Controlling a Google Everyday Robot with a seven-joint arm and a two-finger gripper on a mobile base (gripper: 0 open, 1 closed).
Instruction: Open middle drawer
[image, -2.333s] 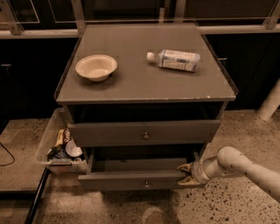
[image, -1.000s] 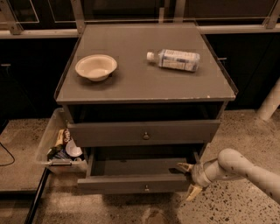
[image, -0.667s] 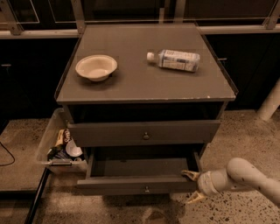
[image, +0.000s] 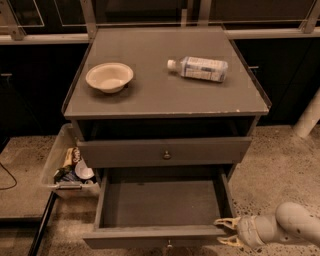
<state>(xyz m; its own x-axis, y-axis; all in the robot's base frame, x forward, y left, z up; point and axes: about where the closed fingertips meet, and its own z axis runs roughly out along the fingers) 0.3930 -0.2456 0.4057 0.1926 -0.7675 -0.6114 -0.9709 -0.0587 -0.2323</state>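
Observation:
The middle drawer (image: 160, 202) is pulled far out below the upper drawer front (image: 135, 152). Its plain grey tray is bare, and its small round knob (image: 170, 244) shows at the bottom edge of the view. My gripper (image: 226, 232) is at the right end of this drawer's front panel, low on the right. Its pale fingers (image: 223, 222) are spread, one just behind and one just in front of the panel's corner. The arm (image: 292, 227) reaches in from the right. The bottom drawer is hidden.
On the cabinet top (image: 150, 95) stand a cream bowl (image: 109, 76) and a lying water bottle (image: 200, 68). A clear bin (image: 52, 160) with snacks sits on the floor to the left. A white post (image: 307, 117) stands at the right.
The middle drawer has slid farther out toward the camera. My gripper has moved forward with the drawer's right front corner.

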